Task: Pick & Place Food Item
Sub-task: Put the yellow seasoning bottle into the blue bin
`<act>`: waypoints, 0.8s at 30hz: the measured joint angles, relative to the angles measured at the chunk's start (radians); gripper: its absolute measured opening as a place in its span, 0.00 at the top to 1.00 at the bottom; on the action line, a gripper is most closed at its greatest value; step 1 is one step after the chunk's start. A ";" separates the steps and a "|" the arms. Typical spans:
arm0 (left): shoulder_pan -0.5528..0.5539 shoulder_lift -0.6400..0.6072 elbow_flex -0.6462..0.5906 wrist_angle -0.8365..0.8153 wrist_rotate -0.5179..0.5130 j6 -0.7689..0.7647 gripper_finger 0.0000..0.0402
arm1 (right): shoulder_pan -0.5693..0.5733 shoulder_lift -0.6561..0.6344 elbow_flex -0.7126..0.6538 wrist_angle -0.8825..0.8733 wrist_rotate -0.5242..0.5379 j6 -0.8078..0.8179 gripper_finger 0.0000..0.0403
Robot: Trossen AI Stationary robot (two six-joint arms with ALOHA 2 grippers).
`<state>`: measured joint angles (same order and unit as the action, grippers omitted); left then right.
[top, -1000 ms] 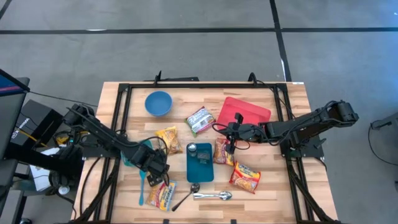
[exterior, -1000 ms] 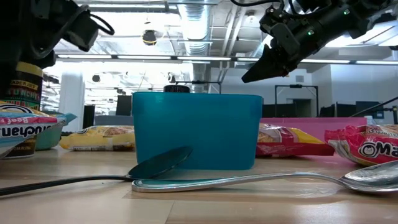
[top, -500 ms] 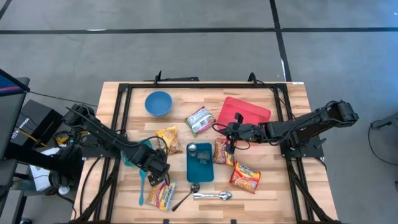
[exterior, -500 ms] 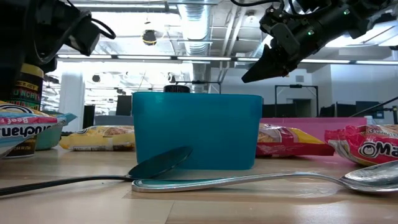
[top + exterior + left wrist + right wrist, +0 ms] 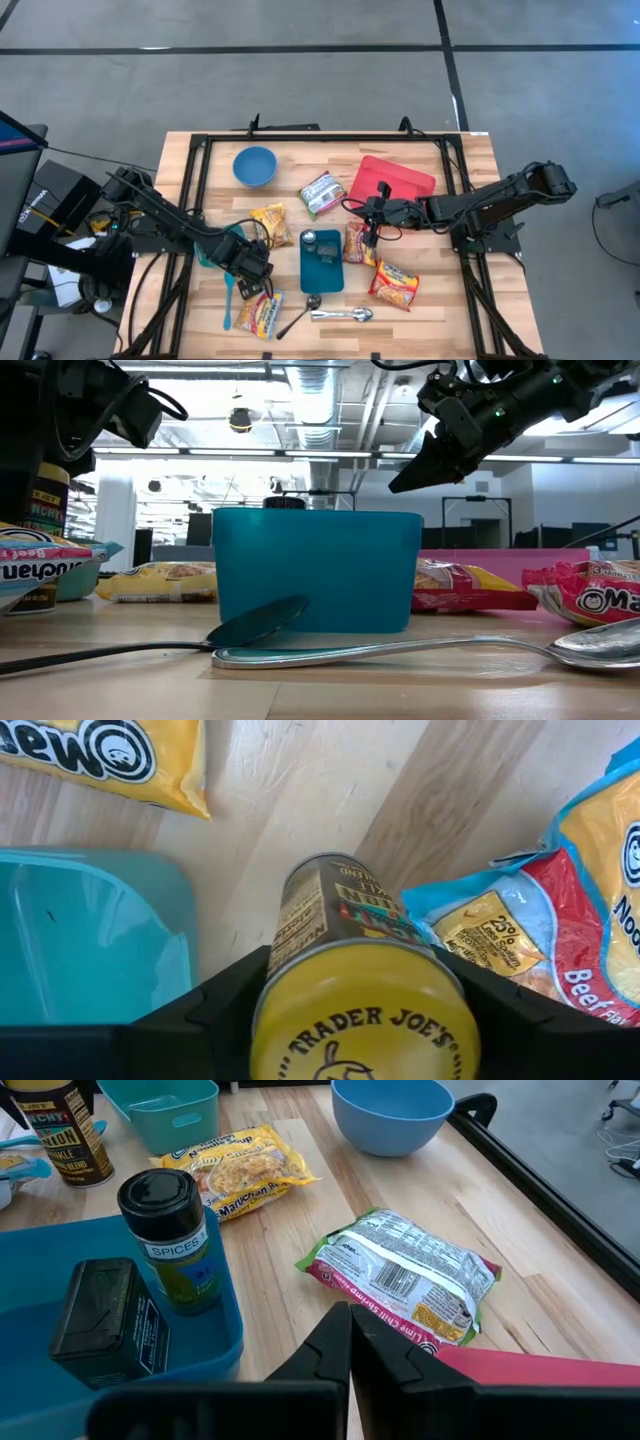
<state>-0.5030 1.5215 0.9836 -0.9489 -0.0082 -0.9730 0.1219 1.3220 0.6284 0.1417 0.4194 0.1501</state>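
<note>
Though narrower, end effector around can

left gripper by teal bin | right gripper near red tray | blue bowl apart

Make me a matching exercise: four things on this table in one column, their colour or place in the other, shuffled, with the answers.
1. bowl
2. tray
3. spice jar
4. yellow-lidded can

A. red
B. standing in the blue bin
C. between the left gripper's fingers
D. blue, near the table's far edge

Pairs: 1-D, 2-A, 3-B, 4-C
</note>
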 joint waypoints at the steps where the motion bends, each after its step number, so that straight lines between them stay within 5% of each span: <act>1: 0.000 0.000 0.000 -0.001 0.000 0.000 0.43 | 0.000 0.000 0.000 0.000 0.000 0.000 1.00; 24: 0.000 0.000 0.001 0.000 -0.002 -0.002 0.44 | 0.000 0.000 0.000 0.000 0.000 0.000 1.00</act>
<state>-0.5030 1.5211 0.9848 -0.9493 -0.0100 -0.9745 0.1216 1.3220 0.6281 0.1417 0.4194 0.1501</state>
